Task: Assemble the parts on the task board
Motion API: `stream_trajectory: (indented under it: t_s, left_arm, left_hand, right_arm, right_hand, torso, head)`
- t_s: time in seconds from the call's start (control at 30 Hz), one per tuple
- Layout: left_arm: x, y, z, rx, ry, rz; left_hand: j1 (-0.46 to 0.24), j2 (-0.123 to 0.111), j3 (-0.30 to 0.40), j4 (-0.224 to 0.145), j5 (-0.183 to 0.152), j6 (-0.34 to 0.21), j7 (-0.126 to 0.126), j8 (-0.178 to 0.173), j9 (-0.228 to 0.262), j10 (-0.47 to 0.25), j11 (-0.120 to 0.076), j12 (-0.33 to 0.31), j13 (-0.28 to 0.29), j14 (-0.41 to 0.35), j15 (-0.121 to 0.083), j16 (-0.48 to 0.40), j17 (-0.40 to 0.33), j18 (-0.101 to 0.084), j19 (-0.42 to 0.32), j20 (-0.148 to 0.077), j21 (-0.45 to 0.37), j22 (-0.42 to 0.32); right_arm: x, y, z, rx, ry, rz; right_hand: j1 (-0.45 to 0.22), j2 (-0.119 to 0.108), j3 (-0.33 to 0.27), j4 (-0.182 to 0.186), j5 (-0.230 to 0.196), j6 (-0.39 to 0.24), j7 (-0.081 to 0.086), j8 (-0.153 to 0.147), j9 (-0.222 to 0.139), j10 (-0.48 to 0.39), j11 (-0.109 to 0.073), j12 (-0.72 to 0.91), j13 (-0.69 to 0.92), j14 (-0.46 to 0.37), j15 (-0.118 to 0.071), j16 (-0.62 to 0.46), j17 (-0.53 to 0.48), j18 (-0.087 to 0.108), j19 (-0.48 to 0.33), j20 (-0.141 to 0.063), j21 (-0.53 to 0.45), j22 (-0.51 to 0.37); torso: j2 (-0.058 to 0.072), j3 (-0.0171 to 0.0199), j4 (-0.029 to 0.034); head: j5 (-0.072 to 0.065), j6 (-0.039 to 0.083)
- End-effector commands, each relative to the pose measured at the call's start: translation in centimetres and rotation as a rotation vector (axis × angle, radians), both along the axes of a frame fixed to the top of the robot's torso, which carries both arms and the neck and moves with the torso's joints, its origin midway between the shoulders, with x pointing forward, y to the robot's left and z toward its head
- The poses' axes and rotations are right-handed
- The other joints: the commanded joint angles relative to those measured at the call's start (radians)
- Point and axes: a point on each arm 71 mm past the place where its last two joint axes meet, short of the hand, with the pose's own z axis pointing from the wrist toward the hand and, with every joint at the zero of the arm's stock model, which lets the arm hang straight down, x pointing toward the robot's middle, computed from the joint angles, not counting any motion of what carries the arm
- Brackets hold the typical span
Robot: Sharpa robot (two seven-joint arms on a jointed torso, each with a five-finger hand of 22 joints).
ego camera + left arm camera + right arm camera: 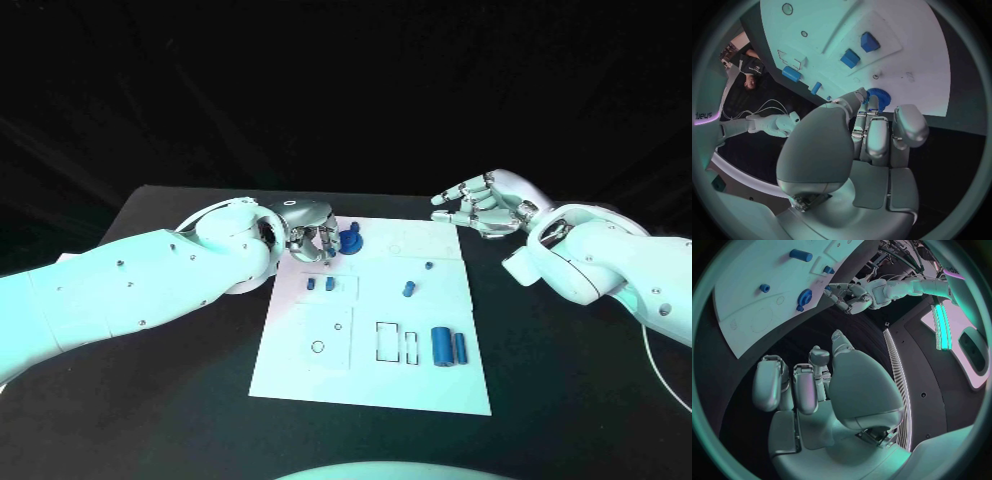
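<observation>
Head view: you're seeing the task board, a flat white matte plate, lying lengthwise away from the robot on the black table. Your left hand is sitting at the board's far left corner, silver fingers curled down around a small blue piece beside a blue gear, a toothed disc standing on the board; in the left wrist view the fingertips are holding the small piece next to the gear. Your right hand is hovering off the board's far right corner over the table, fingers spread and loosely bent, holding nothing; the right wrist view shows the same hand empty.

Two blue cylinders are lying side by side near the board's near right, long axes running along the board's length. A smaller blue peg is lying mid-board, tilted slightly off that line. Two small blue blocks are sitting upright in a panel on the left side. Black outlines of rectangles and circles are printed beside the cylinders.
</observation>
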Motion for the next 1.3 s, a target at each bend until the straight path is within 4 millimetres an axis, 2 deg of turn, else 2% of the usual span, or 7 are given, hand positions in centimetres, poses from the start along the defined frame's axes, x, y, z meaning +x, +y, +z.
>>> stream_trajectory:
  t_s: [0.03,0.37,0.57,0.67,1.3]
  left_arm:
    - [0.2,0.5,-0.6,0.039,0.069,0.019]
    - [0.8,1.3,-1.2,0.074,0.094,0.044]
    - [0.9,0.9,-1.4,0.086,0.091,0.036]
    - [0.9,0.8,-1.5,0.091,0.091,0.032]
    - [0.5,0.0,-1.4,0.066,0.08,0.005]
  left_hand:
    - [-0.013,-0.003,0.008,0.0,0.003,0.008,-0.001,-0.005,-0.001,0.006,0.0,-0.007,0.0,0.026,0.005,0.001,-0.002,-0.016,0.015,0.01,0.001,-0.001]
    - [-0.014,-0.004,0.008,-0.001,0.003,0.007,-0.001,-0.006,-0.002,0.006,0.0,-0.008,0.0,0.025,0.005,0.0,-0.003,-0.017,0.015,0.01,0.002,0.0]
    - [-0.015,-0.004,0.009,-0.001,0.003,0.007,-0.001,-0.006,-0.002,0.007,0.0,-0.008,0.0,0.025,0.005,0.001,-0.003,-0.017,0.015,0.01,0.001,0.0]
    - [-0.015,-0.004,0.009,-0.001,0.003,0.007,-0.001,-0.006,-0.002,0.007,0.0,-0.008,0.0,0.025,0.005,0.001,-0.003,-0.017,0.015,0.01,0.001,0.0]
    - [-0.017,-0.002,0.014,-0.004,0.002,0.012,-0.003,-0.006,-0.002,0.014,-0.003,-0.01,0.002,0.025,0.004,0.002,-0.003,-0.016,0.014,0.01,0.001,0.001]
  right_arm:
    - [-0.1,0.2,-0.1,-0.006,0.0,0.014]
    - [-0.1,0.2,-0.1,-0.006,0.001,0.017]
    - [-0.1,0.3,-0.1,-0.005,0.001,0.018]
    - [-0.1,0.3,-0.2,-0.005,0.002,0.019]
    - [-0.1,0.3,-0.2,-0.006,0.002,0.019]
  right_hand:
    - [0.003,0.009,0.001,-0.005,0.006,0.005,-0.005,0.005,0.001,-0.005,-0.003,0.001,0.001,0.062,0.0,-0.006,0.086,0.015,-0.006,0.001,-0.005,-0.001]
    - [0.003,0.009,0.001,-0.005,0.006,0.005,-0.005,0.005,0.001,-0.005,-0.003,0.001,0.001,0.062,0.0,-0.006,0.086,0.015,-0.006,0.001,-0.005,-0.001]
    - [0.003,0.009,0.001,-0.005,0.006,0.005,-0.005,0.005,0.001,-0.005,-0.003,0.001,0.001,0.062,0.0,-0.006,0.086,0.015,-0.006,0.001,-0.005,-0.001]
    - [0.003,0.009,0.001,-0.005,0.006,0.005,-0.005,0.005,0.001,-0.005,-0.003,0.001,0.001,0.062,0.0,-0.006,0.086,0.015,-0.006,0.001,-0.005,-0.001]
    - [0.003,0.009,0.001,-0.005,0.006,0.005,-0.005,0.005,0.001,-0.005,-0.003,0.001,0.001,0.062,0.0,-0.006,0.086,0.015,-0.006,0.001,-0.005,-0.001]
  torso:
    - [0.0,-0.0009,-0.0013]
    - [0.0,-0.0003,-0.0029]
    - [0.001,-0.0003,-0.0015]
    - [0.001,-0.0002,-0.003]
    - [0.001,-0.0004,-0.0014]
  head:
    - [0.001,-0.001]
    - [0.003,0.0]
    - [0.005,-0.001]
    - [0.007,0.0]
    - [0.005,-0.003]
